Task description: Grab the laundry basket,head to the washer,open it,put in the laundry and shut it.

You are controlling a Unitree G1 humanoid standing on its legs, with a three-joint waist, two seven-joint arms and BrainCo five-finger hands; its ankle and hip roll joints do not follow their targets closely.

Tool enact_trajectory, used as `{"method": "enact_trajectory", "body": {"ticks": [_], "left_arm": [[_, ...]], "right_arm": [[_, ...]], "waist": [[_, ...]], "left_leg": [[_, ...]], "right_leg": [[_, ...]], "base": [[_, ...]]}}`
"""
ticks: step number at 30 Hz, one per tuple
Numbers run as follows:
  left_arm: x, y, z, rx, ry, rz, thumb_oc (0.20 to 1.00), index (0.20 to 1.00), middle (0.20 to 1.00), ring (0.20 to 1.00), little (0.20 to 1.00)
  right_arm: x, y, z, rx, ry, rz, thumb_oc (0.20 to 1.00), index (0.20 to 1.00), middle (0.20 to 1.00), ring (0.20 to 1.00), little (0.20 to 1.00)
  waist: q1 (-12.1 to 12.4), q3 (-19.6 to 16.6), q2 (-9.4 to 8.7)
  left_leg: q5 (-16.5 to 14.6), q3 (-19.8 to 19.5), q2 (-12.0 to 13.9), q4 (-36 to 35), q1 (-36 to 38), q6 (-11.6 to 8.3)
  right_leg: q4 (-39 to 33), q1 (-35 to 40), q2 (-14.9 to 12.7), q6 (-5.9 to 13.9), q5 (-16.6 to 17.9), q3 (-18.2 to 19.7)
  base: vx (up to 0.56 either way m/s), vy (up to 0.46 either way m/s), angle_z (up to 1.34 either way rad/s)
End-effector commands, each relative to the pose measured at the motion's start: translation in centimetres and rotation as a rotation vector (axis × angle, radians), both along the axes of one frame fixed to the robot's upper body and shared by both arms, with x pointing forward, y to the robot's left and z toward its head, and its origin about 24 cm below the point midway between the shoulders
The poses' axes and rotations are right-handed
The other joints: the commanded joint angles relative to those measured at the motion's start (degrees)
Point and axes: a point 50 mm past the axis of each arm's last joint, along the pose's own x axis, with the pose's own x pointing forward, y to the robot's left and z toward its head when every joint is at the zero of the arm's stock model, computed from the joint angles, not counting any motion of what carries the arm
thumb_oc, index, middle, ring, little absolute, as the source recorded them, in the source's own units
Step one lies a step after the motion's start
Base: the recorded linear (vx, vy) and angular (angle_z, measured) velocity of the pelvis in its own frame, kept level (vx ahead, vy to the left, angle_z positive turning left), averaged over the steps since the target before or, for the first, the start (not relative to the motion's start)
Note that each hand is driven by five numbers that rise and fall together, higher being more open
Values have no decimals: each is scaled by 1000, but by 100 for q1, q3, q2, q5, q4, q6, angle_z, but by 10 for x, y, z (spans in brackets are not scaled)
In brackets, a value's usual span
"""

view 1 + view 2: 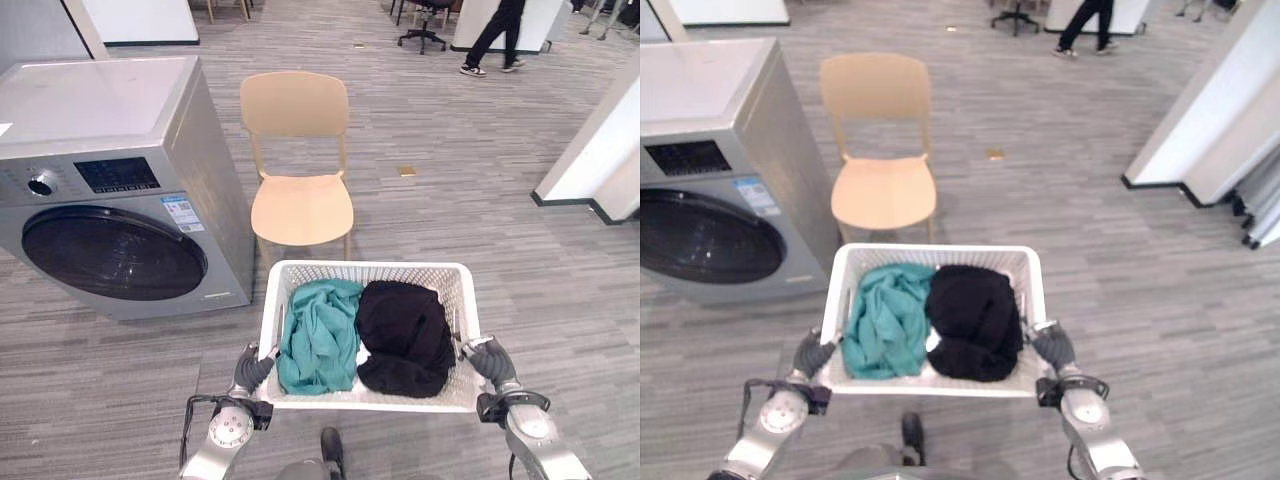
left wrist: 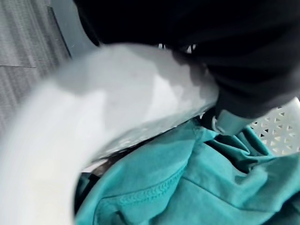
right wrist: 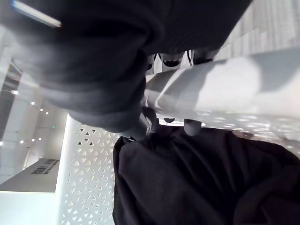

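Gripping the laundry basket (image 1: 366, 270) between left hand (image 1: 252, 368) and right hand (image 1: 491, 361).

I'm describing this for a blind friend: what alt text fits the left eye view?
Both robot hands, left hand and right hand, grip a white laundry basket holding teal cloth and black cloth. Ahead: a closed washer and a beige chair.
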Motion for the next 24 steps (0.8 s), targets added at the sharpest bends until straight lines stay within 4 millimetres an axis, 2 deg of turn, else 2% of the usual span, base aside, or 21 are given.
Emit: {"method": "enact_trajectory", "body": {"ticks": [1, 3, 4, 9, 10, 12, 15, 16, 17, 19, 22, 24], "left_arm": [[15, -43, 32, -173, -206, -148, 200, 200, 200, 200, 200], [15, -42, 32, -172, -205, -140, 200, 200, 200, 200, 200], [16, -41, 31, -174, -203, -134, 200, 200, 200, 200, 200], [14, -42, 28, -167, -194, -144, 200, 200, 200, 200, 200], [14, -42, 26, -183, -185, -131, 200, 200, 200, 200, 200], [13, -42, 22, -189, -164, -127, 200, 200, 200, 200, 200], [13, -43, 22, -194, -161, -124, 200, 200, 200, 200, 200], [13, -43, 21, -197, -157, -122, 200, 200, 200, 200, 200], [13, -43, 21, -197, -156, -122, 200, 200, 200, 200, 200], [12, -43, 20, -191, -149, -118, 200, 200, 200, 200, 200], [11, -43, 19, -190, -144, -109, 200, 200, 200, 200, 200], [11, -42, 19, -191, -146, -104, 200, 200, 200, 200, 200]], "right_arm": [[24, 37, 44, 79, -259, 215, 200, 200, 200, 200, 200], [24, 36, 44, 83, -256, 208, 200, 200, 200, 200, 200], [24, 34, 43, 88, -249, 198, 200, 200, 200, 200, 200], [20, 29, 39, 86, -238, 182, 200, 200, 200, 200, 200], [17, 23, 35, 78, -221, 158, 200, 200, 200, 200, 200], [16, 16, 35, 56, -216, 145, 200, 200, 200, 200, 200], [15, 12, 33, 46, -202, 136, 200, 200, 200, 200, 200], [13, 8, 31, 36, -190, 126, 200, 200, 200, 200, 200], [13, 8, 31, 37, -190, 126, 200, 200, 200, 200, 200], [11, 6, 29, 38, -178, 117, 200, 200, 200, 200, 200], [10, 5, 25, 37, -163, 100, 200, 200, 200, 200, 200], [10, 5, 25, 36, -164, 98, 200, 200, 200, 200, 200]], "waist": [[2, -69, 177], [-73, 10, 197], [-169, 74, 149], [-167, 35, 107], [-170, -40, 80], [-157, -60, 43], [-160, -35, 45], [-150, -24, 30], [-153, -26, 27], [-117, -29, 32], [-33, 24, 86], [-13, 44, 83]], "left_leg": [[-822, 21, 628, 363, 362, -657], [-865, -62, 613, 333, 501, -694], [-1001, -236, 583, 419, 618, -729], [-1147, -291, 602, 601, 685, -806], [-1062, -307, 705, 826, 652, -993], [-957, -230, 865, 1306, 507, -1112], [-895, -144, 992, 1485, 386, -1131], [-867, 35, 1082, 1293, 263, -1126], [-862, 34, 1075, 1281, 269, -1123], [-612, 148, 1144, 864, 85, -1162], [-5, 200, 1387, 90, -326, -1302], [56, 155, 1414, -75, -373, -1316]], "right_leg": [[-1666, -344, 326, 278, 1168, -323], [-2061, -708, 420, 206, 1232, -389], [-2463, -747, 500, 173, 1291, -198], [-2741, -442, 509, 91, 1315, -112], [-2991, -197, 493, 20, 1368, -251], [-3254, 106, 479, -71, 1350, -438], [-3394, 302, 483, -128, 1281, -550], [-3478, 407, 446, -125, 1213, -664], [-3484, 412, 441, -123, 1214, -666], [-3540, 514, 455, -100, 1144, -769], [-3527, 720, 513, -74, 956, -846], [-3487, 783, 505, -71, 891, -825]], "base": [[284, -27, 11], [243, -120, 15], [220, -152, 10], [163, -147, 64], [185, -196, 34], [207, -218, 45], [150, -86, 61], [89, -2, 15], [158, 2, 22], [138, 16, 24], [224, 62, 6], [180, 66, 13]]}}
